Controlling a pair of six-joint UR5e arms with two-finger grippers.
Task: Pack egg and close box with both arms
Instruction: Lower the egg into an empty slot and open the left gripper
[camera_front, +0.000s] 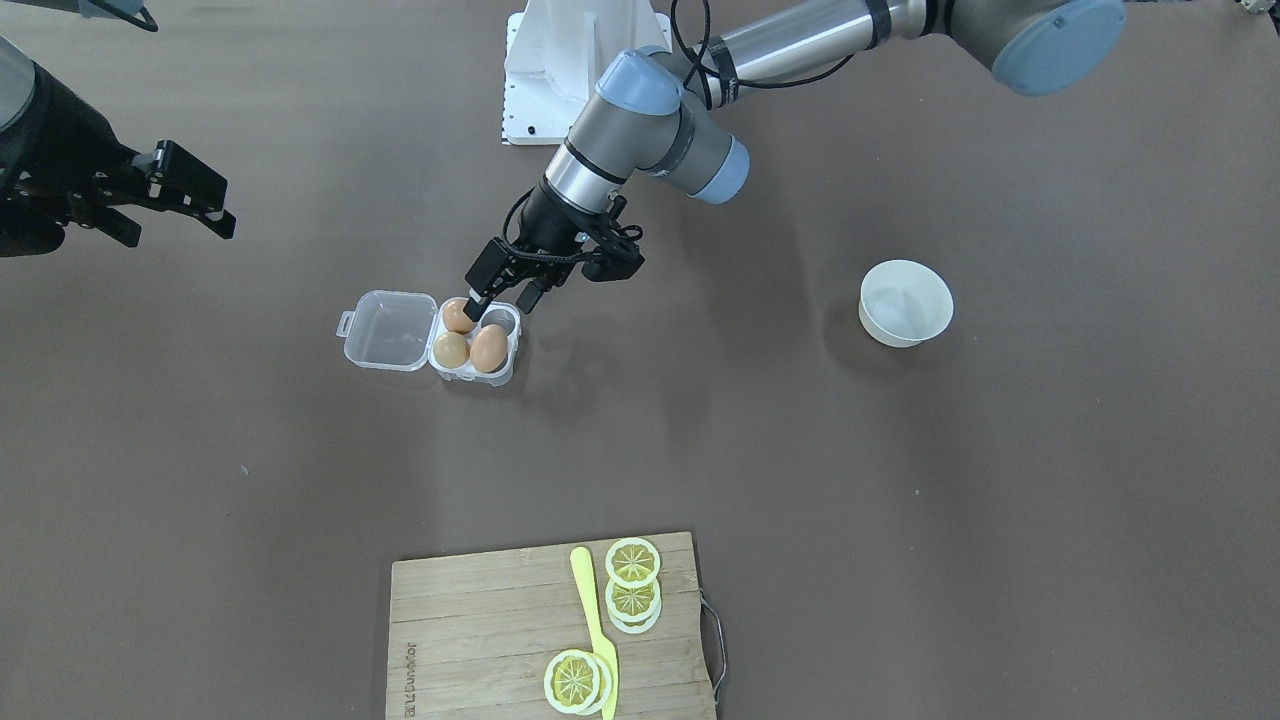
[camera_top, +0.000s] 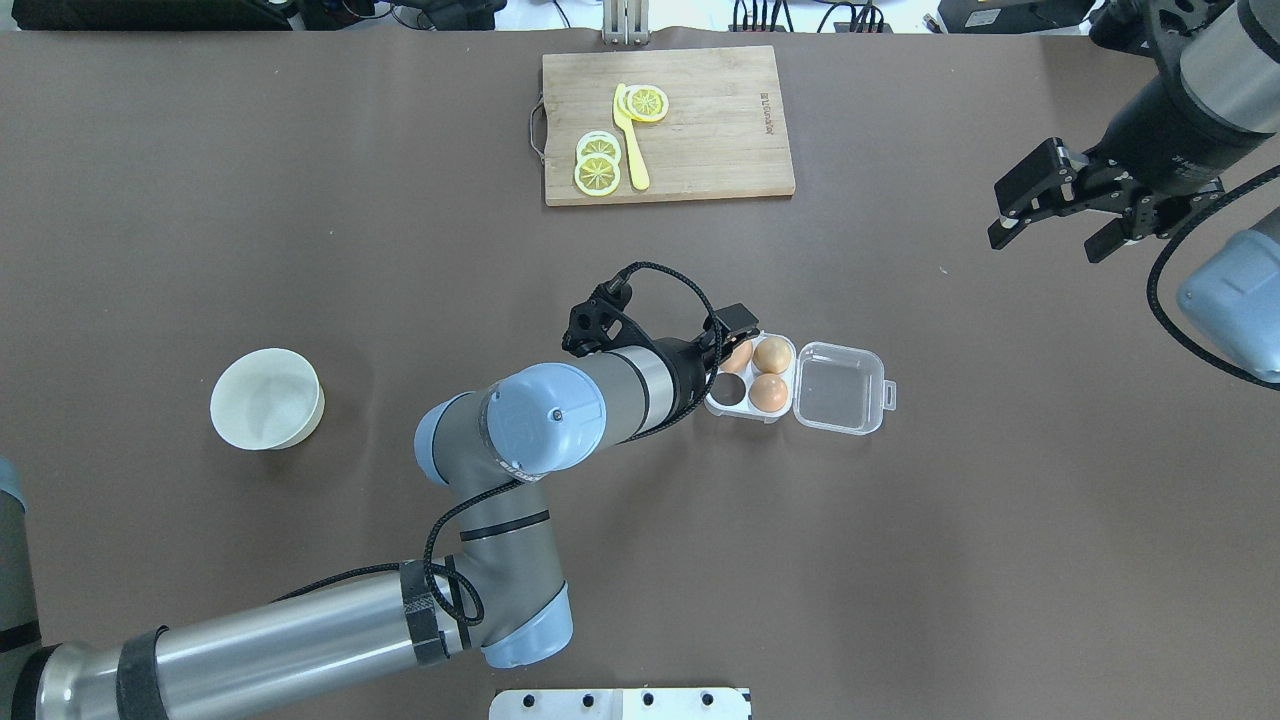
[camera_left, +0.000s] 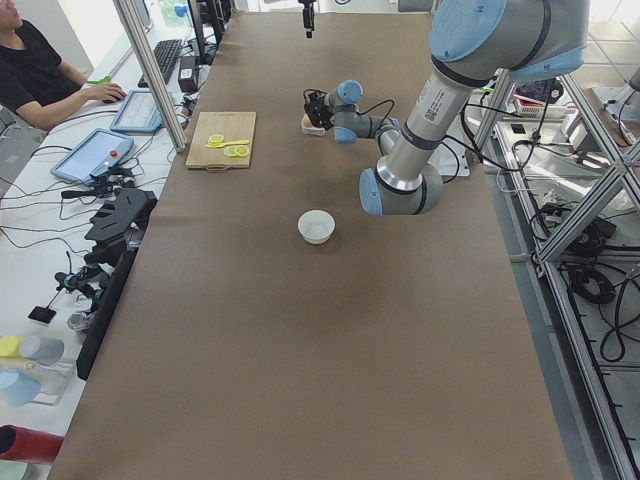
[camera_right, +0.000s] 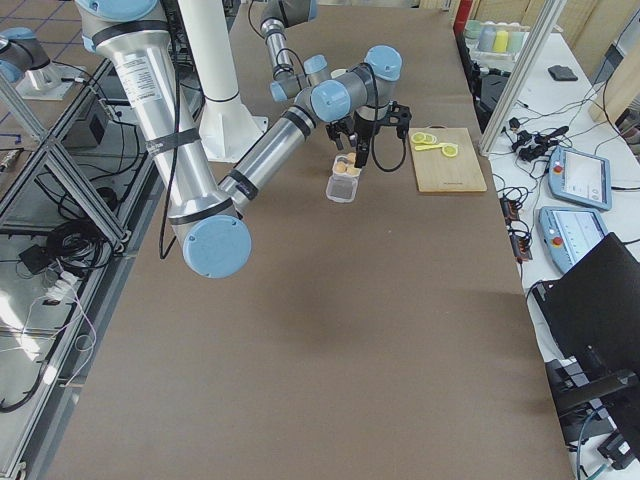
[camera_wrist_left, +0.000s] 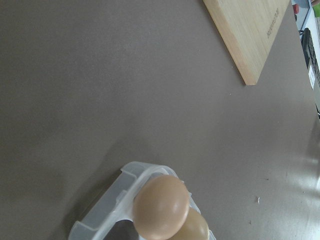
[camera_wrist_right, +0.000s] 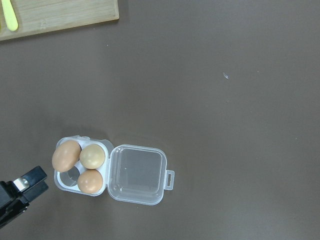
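The clear egg box (camera_front: 388, 330) lies open on the brown table, lid flat beside the tray; it also shows in the overhead view (camera_top: 838, 385). It holds the orange-brown egg (camera_front: 489, 347), tilted in its cell, a second brown egg (camera_front: 459, 315) and a paler tan egg (camera_front: 451, 349). One cell is empty. My left gripper (camera_front: 502, 302) is open and empty, just above the tray's empty-cell side, right next to the eggs. The left wrist view shows the tilted egg (camera_wrist_left: 161, 206) close below. My right gripper (camera_front: 180, 232) is open and empty, raised far off to the side.
A white bowl (camera_front: 905, 302) stands on my left side. A bamboo cutting board (camera_front: 480, 640) with lemon slices (camera_front: 632, 562) and a yellow knife (camera_front: 592, 610) lies at the far table edge. The white robot base (camera_front: 560, 70) is behind the box.
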